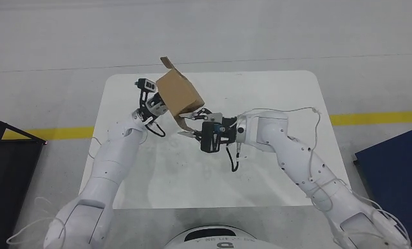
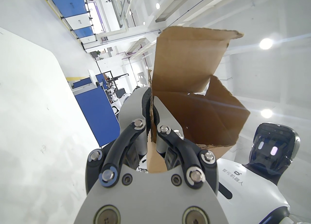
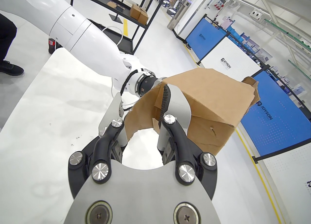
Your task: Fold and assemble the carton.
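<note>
The brown carton hangs above the far left part of the white table, tilted, with one flap sticking up at its far end. My left gripper is at its left side, shut on a side wall of the carton, whose open inside faces that wrist view. My right gripper sits at the carton's near lower corner. It stands open, with a loose lower flap of the carton hanging between its fingers and one finger lying against the carton's side.
A black rack stands on the floor left of the table and a blue panel to the right. A yellow line runs across the floor. The near half of the table is bare.
</note>
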`<state>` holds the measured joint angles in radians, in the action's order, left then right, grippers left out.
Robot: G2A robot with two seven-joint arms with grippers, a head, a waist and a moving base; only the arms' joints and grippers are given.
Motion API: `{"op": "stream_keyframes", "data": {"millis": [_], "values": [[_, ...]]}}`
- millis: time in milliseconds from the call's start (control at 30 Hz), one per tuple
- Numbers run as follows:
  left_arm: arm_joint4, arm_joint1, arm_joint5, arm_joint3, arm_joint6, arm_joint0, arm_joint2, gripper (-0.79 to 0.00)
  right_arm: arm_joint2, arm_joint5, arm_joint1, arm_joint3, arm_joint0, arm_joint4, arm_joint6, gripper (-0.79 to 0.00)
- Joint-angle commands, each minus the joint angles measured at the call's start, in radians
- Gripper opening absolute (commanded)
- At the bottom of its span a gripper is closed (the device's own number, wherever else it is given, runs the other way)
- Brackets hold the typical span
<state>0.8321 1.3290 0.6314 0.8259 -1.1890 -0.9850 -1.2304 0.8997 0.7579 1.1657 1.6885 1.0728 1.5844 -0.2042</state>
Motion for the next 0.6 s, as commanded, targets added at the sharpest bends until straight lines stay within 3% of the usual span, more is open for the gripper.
{"op": "stream_keyframes", "data": {"millis": [0, 133, 233, 433, 567], "values": [[0.009, 0.001, -0.008, -0.004, -0.008, 0.000, 0.002, -0.785, -0.002, 0.005, 0.002, -0.009, -0.006, -0.015, -0.007, -0.425], [0.036, 0.005, -0.029, -0.009, -0.029, 0.000, 0.007, -0.785, -0.004, 0.035, 0.004, -0.027, -0.019, -0.041, -0.035, -0.416], [0.049, 0.005, -0.036, -0.021, -0.035, 0.004, 0.002, -0.785, 0.003, 0.053, 0.002, -0.036, -0.024, -0.050, -0.058, -0.351], [0.075, 0.005, -0.048, -0.036, -0.048, 0.011, -0.013, -0.785, 0.017, 0.066, -0.002, -0.032, -0.019, -0.047, -0.063, -0.372], [0.077, 0.004, -0.040, -0.044, -0.040, 0.013, -0.025, -0.785, 0.024, 0.077, -0.007, -0.014, -0.009, -0.037, -0.071, -0.428]]}}
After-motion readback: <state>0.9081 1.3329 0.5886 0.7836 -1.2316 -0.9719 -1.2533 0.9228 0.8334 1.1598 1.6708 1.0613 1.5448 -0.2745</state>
